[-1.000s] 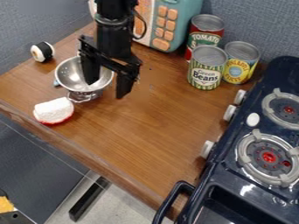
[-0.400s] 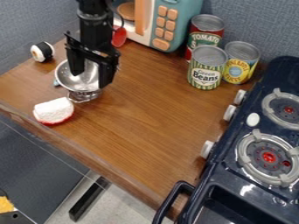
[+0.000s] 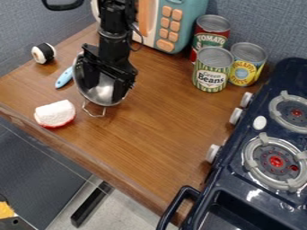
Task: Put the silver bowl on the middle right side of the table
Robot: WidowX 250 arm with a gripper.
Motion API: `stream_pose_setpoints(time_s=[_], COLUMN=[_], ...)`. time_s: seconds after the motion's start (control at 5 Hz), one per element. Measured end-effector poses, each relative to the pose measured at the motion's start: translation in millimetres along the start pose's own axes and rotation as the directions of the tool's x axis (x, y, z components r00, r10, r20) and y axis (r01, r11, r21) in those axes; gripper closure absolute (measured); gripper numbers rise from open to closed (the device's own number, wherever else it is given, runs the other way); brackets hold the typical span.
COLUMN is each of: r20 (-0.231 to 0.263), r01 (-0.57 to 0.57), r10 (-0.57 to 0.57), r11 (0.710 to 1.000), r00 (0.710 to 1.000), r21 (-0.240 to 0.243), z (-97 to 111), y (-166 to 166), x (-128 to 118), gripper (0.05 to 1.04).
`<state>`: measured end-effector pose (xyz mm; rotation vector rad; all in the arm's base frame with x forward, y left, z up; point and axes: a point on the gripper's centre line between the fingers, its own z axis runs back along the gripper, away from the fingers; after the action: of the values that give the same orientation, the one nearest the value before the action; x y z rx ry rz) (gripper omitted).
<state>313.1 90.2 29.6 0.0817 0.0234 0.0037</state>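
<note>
The black gripper (image 3: 107,84) is at the silver bowl, on the left part of the table, its fingers apart and reaching down over the bowl's inside. One finger is toward the left of the bowl, the other near its right rim. The silver bowl (image 3: 104,92) is tilted, its wire foot showing below it at the front. Part of its inside shows between the fingers; the gripper hides much of the upper rim. Whether the bowl touches the wooden table (image 3: 153,130) all round, I cannot tell.
A light-blue utensil (image 3: 63,77) lies left of the bowl, with a sushi toy (image 3: 43,53) behind and a white-and-red toy (image 3: 55,113) in front. Cans, including green beans (image 3: 212,69), stand back right beside a toy microwave (image 3: 174,22). A dark stove (image 3: 258,148) borders the right.
The bowl has shifted right and toward the camera and tipped over to a steeper tilt, uncovering the blue utensil. The gripper first moved left over the bowl, then back right with it.
</note>
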Motion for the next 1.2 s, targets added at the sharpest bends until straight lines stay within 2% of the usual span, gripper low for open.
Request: stream_pose_setpoints(time_s=[0.2,0.6,1.0,1.2], r20=[-0.001,-0.003,0.023,0.044], r01=[-0.001,0.011,0.013,0.010], r10=[0.001,-0.011,-0.012,-0.008], r11=[1.000,1.000,0.999,0.999], r00=[1.000,1.000,1.000,0.999], r21=[0.007,-0.014,-0.046,-0.045], z=[-2,-9,-9,-3], y=[-5,-14,-16,-16], x=[-1,-6,-12,-13], gripper=[0.085,0.083,0.083,0.120])
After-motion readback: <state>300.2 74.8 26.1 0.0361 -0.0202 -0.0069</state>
